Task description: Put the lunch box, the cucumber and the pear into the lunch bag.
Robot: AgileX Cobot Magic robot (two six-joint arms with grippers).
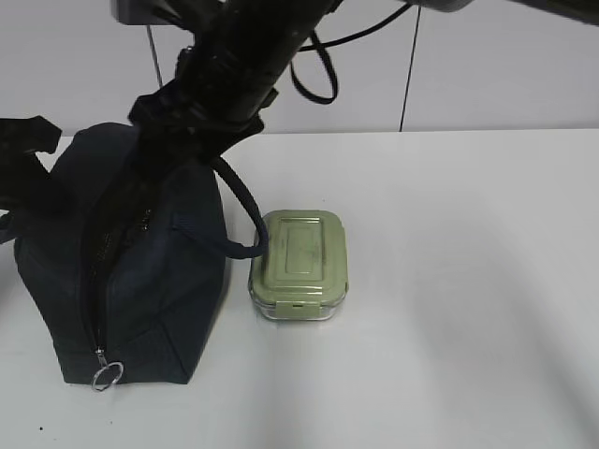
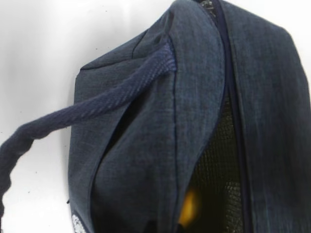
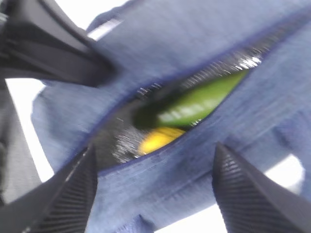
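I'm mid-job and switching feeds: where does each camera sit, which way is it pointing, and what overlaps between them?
Exterior view: in front of the table, looking down at a slant on the lunch bag and lunch box; a dark arm reaches over the bag.
Left wrist view: close beside the bag, facing its handle and open zipper slit; no gripper shows.
Right wrist view: just above the bag's opening, looking in at the cucumber and pear; right gripper fingers spread open.
Shared: both wrist views show the bag's opening with yellow inside.

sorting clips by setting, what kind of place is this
Probably a lab or test bench, not a kitchen: a bare white table against a plain pale wall, a black robot arm with trailing cables, and only a lunch bag and lunch box set out.
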